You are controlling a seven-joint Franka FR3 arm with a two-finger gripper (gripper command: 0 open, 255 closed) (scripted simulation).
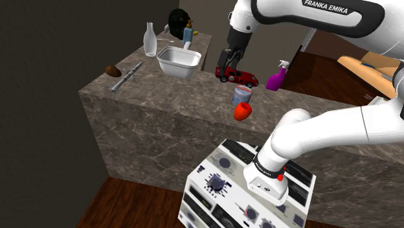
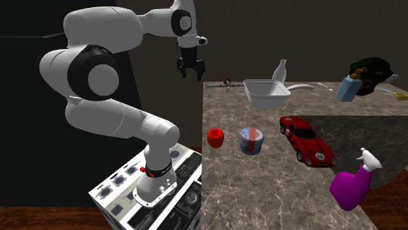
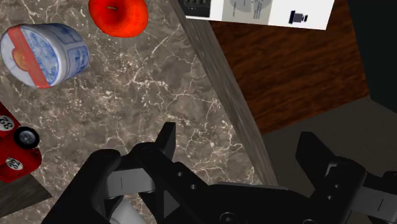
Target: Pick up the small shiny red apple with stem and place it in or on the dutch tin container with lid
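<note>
Your apple [image 3: 118, 16] sits just beside the tin [image 3: 43, 54] on the counter [image 3: 159, 83], toward its edge. It is round with no clear long axis, stem dimple up. The gripper [image 3: 240, 137] hangs well apart from the tin, pointing down over that edge, with fingers spread wide and empty.
</note>
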